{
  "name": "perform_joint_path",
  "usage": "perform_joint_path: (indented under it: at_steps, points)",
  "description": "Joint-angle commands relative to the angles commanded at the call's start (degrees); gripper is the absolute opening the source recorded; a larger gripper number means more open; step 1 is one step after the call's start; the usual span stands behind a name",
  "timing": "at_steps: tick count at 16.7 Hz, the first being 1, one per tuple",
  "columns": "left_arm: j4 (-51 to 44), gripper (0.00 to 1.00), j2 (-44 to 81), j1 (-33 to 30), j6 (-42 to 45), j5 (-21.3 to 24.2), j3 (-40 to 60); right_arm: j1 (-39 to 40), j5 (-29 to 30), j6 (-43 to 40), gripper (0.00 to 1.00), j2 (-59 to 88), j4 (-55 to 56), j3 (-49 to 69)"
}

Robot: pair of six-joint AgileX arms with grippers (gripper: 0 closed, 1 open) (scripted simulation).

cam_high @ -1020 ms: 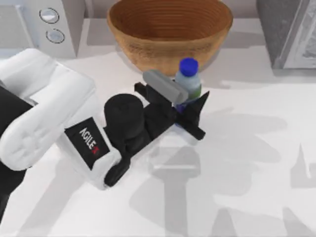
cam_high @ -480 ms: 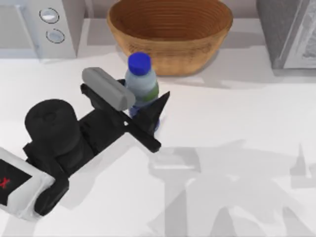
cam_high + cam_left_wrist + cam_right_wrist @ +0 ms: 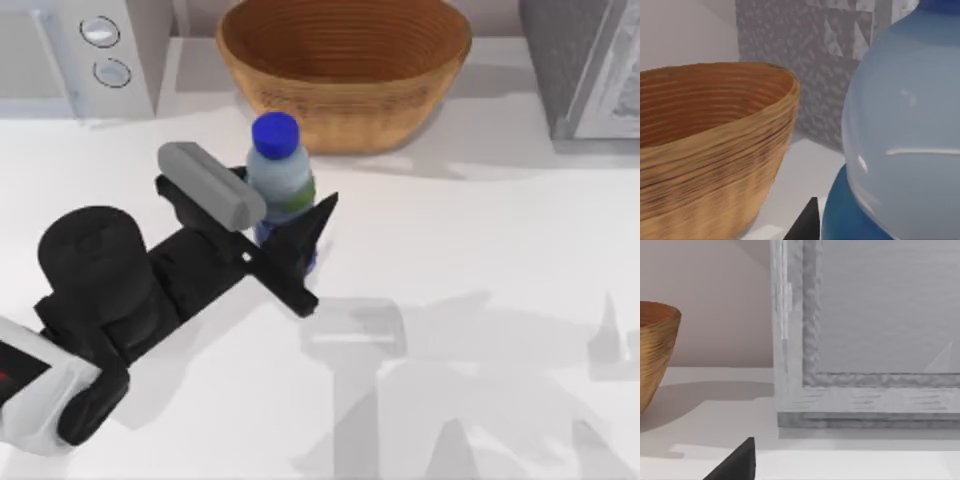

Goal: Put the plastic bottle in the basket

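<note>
The plastic bottle [image 3: 278, 178], clear with a blue cap and a dark blue lower half, stands upright between the black fingers of my left gripper [image 3: 288, 222], which is shut on it. It is just in front of the basket [image 3: 340, 105], near the basket's left side. The tan woven basket stands at the back middle of the table. In the left wrist view the bottle [image 3: 905, 130] looms close, with the basket [image 3: 710, 150] beside it. A dark part of my right gripper [image 3: 737, 465] shows low in the right wrist view, with the basket [image 3: 655, 350] farther off.
A white appliance with two round dials [image 3: 100, 50] stands at the back left. A grey speckled box [image 3: 590, 65] stands at the back right, also seen close in the right wrist view as the grey box [image 3: 865, 340]. Bare white table lies in front.
My left arm has drawn back to the left with the bottle in its grip. The bottle went from the basket's front right to its front left and looks higher.
</note>
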Motion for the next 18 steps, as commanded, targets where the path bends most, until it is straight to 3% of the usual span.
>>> perform_joint_path:
  at_steps: [4, 13, 18]
  points:
    - [-6.31, 0.00, 3.91, 0.91, 0.19, 2.13, 8.75, 0.00, 0.00, 0.00, 1.00, 0.00, 0.00, 0.00]
    - [-35.56, 0.00, 15.33, 7.89, 1.17, 8.16, 52.46, 0.00, 0.00, 0.00, 1.00, 0.00, 0.00, 0.00]
    - [-47.41, 0.00, 17.90, 10.89, 1.59, 10.26, 65.57, 0.00, 0.00, 0.00, 1.00, 0.00, 0.00, 0.00]
